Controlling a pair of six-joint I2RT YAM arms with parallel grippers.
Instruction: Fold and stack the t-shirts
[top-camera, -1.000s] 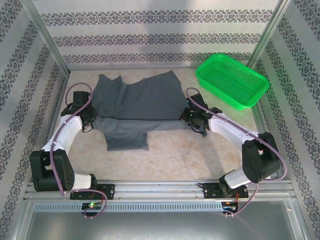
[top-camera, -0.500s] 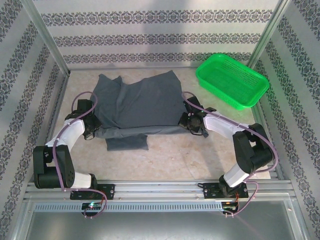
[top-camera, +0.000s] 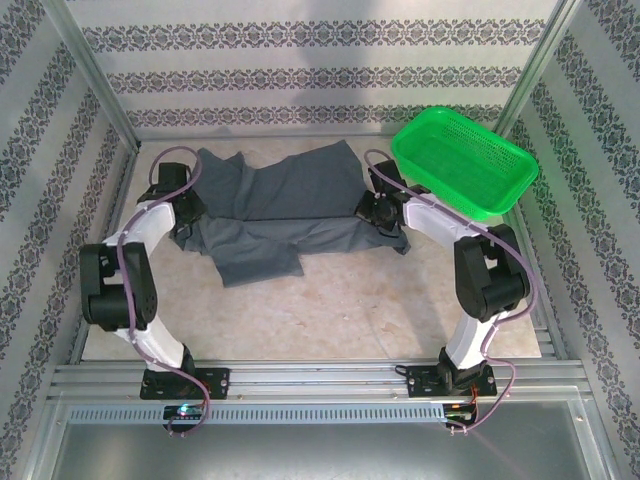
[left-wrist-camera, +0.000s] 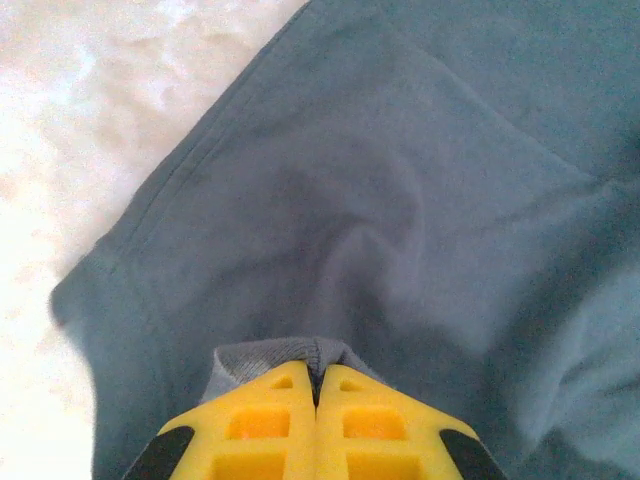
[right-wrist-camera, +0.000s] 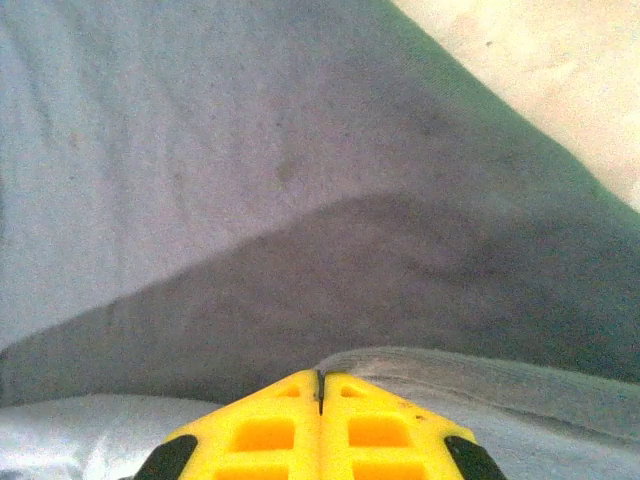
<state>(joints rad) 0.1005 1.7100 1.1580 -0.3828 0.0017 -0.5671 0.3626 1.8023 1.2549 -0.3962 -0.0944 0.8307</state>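
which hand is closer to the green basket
Right. The right hand grips the t-shirt right beside the green basket; the left hand grips its opposite edge, a shirt-width farther away.

Left wrist view crops the t-shirt (left-wrist-camera: 420, 200) — and the left hand's (left-wrist-camera: 317, 371) base

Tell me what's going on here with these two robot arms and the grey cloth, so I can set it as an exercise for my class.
Two robot arms are folding a dark grey t-shirt on the table. The left gripper is shut on a pinch of fabric at its left side, and the right gripper is shut on its right edge. The t-shirt is partly doubled over and uneven, with a sleeve sticking out on the near side, so the fold is not finished. A green basket sits at the far right, apart from it.
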